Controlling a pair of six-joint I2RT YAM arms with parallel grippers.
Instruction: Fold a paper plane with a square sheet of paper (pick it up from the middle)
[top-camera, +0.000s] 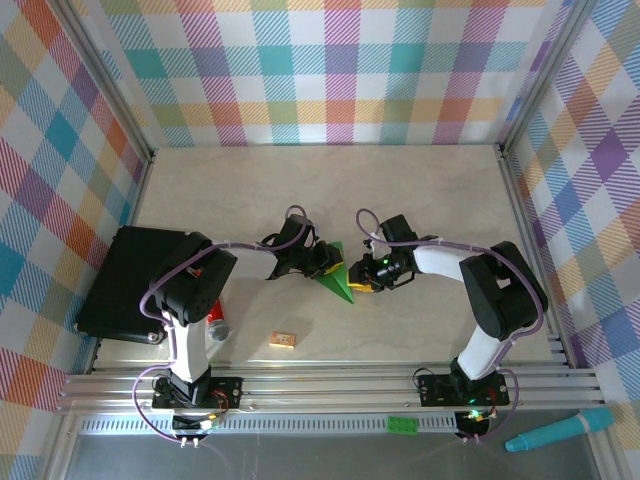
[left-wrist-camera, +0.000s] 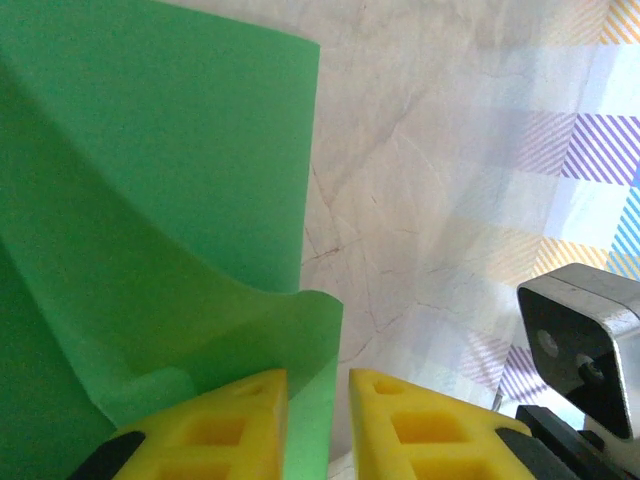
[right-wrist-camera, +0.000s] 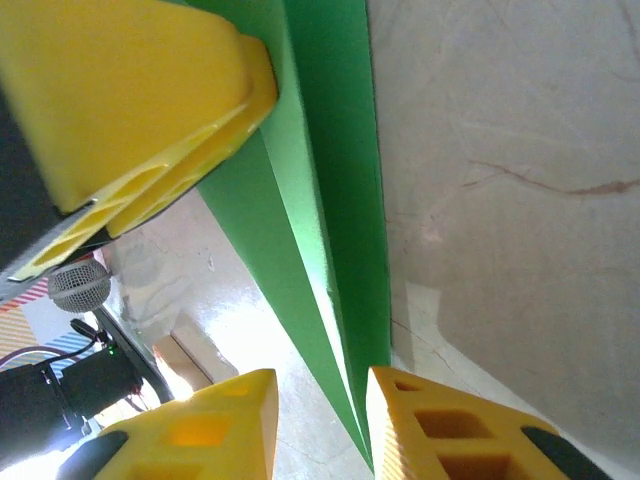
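Note:
The bright green paper, folded into a slim pointed paper plane (top-camera: 338, 278), lies in the middle of the table between my two grippers. My left gripper (top-camera: 322, 262) is at its left side. In the left wrist view the yellow jaws (left-wrist-camera: 318, 385) stand apart, and a curled edge of the green paper (left-wrist-camera: 150, 200) reaches into the gap beside the left finger. My right gripper (top-camera: 362, 274) is at the plane's right side. Its jaws (right-wrist-camera: 320, 385) are also apart, and the paper's narrow layered tip (right-wrist-camera: 330, 150) runs down along the right finger. Both grippers are open.
A black flat case (top-camera: 135, 285) lies at the left edge. A small wooden block (top-camera: 283, 340) and a red item (top-camera: 215, 320) sit near the left arm. A green brick (top-camera: 403, 424) and a teal pen (top-camera: 558, 430) rest on the front rail.

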